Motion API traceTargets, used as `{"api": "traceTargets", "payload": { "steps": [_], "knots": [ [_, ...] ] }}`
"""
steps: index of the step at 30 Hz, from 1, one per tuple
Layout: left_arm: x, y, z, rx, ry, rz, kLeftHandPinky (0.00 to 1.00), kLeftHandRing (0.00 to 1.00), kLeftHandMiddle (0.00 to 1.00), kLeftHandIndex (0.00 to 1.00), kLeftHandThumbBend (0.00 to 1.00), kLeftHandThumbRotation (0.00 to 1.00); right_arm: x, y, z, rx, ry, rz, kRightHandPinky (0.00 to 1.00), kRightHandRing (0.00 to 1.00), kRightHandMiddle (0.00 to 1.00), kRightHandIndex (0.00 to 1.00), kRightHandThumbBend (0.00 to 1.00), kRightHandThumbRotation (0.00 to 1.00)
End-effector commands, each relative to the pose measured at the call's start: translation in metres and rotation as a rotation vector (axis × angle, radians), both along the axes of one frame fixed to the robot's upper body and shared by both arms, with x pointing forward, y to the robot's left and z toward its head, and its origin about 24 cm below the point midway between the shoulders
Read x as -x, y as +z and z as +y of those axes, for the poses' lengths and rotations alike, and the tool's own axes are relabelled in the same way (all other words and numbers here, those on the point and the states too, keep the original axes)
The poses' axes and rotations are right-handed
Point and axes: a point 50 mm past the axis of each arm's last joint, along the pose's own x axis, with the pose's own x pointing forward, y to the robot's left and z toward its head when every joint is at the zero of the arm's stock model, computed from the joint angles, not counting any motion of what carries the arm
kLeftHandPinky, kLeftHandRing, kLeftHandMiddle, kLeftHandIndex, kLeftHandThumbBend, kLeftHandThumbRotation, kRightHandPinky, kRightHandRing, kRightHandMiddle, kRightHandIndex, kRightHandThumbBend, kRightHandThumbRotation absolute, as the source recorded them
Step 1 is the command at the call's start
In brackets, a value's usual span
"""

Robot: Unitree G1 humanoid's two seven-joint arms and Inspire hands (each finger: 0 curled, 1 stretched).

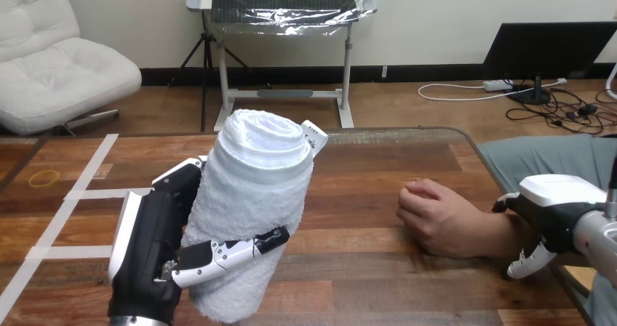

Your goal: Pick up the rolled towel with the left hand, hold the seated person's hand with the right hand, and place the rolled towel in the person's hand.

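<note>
No text, label, number or sign can be read anywhere.

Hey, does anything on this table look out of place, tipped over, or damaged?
Nothing stands out. The rolled towel is still neatly rolled and intact, gripped nearly upright, leaning slightly, in the left robot hand. The person's hand rests loosely closed on the table, with the right robot hand by the forearm.

left robot hand (149, 249) grips the rolled towel (255, 195).
</note>
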Motion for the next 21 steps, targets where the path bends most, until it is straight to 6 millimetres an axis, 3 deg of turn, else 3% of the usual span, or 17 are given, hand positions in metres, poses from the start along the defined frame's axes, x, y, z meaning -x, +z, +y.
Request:
{"api": "traceTargets", "payload": {
  "steps": [1,21],
  "knots": [
    [-0.0051,0.0213,0.0007,-0.005,-0.002,-0.12,0.46,0.46,0.47,0.54,0.61,0.0,-0.0163,0.0219,0.0057,0.009,0.024,-0.091,0.93,0.95,0.94,0.89,0.62,0.24],
    [-0.0092,0.0228,0.0042,-0.015,-0.013,-0.113,0.46,0.45,0.47,0.54,0.61,0.02,-0.0204,0.0119,0.0071,0.026,0.03,-0.059,0.92,0.92,0.91,0.87,0.61,0.27]
  ]
}}
